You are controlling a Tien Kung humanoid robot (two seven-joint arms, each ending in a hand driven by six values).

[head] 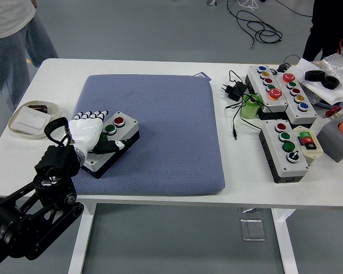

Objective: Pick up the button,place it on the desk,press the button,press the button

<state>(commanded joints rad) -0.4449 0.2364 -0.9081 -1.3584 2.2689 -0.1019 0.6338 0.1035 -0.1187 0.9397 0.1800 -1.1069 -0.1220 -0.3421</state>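
Observation:
A small button box [124, 133], grey on top with black sides, lies at the left side of the blue mat [166, 125]. Its red button [119, 121] shows at the far end. A green button [104, 137] peeks out beside my palm. My left hand [92, 131], white with black fingertips, lies over the box's near-left half. The fingers [95, 115] reach over its far-left edge and the black thumb [107, 147] runs along its near side. The box rests flat on the mat. The rest of its buttons are hidden under the hand.
A shallow dish [31, 117] with a card sits on the table left of the mat. On the right stand three larger button panels [279, 87] [286, 149], a charger with cables [234, 91] and a grey block [337, 138]. People stand at the far left [11, 34] and far right [331, 25].

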